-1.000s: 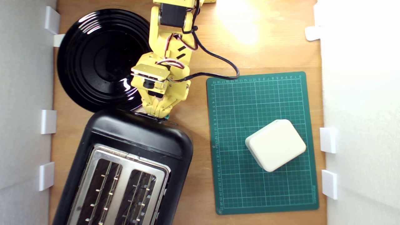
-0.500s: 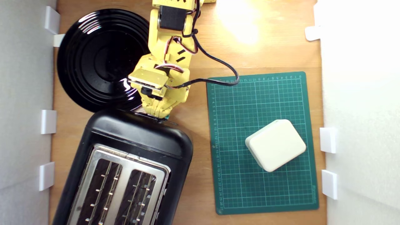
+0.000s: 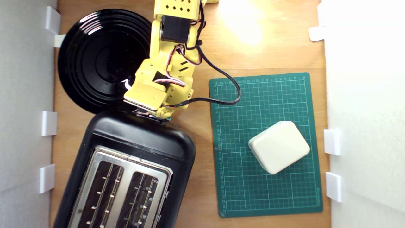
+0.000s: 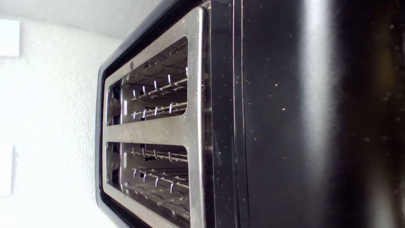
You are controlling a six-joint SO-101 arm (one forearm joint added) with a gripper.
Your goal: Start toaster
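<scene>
Wrist has dipped lower over the toaster lever end — likely pressing; gripper jaws hidden, can't tell.

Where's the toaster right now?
In the exterior view the toaster fills the lower left of the wooden table, below the black plate and left of the green cutting mat.
</scene>
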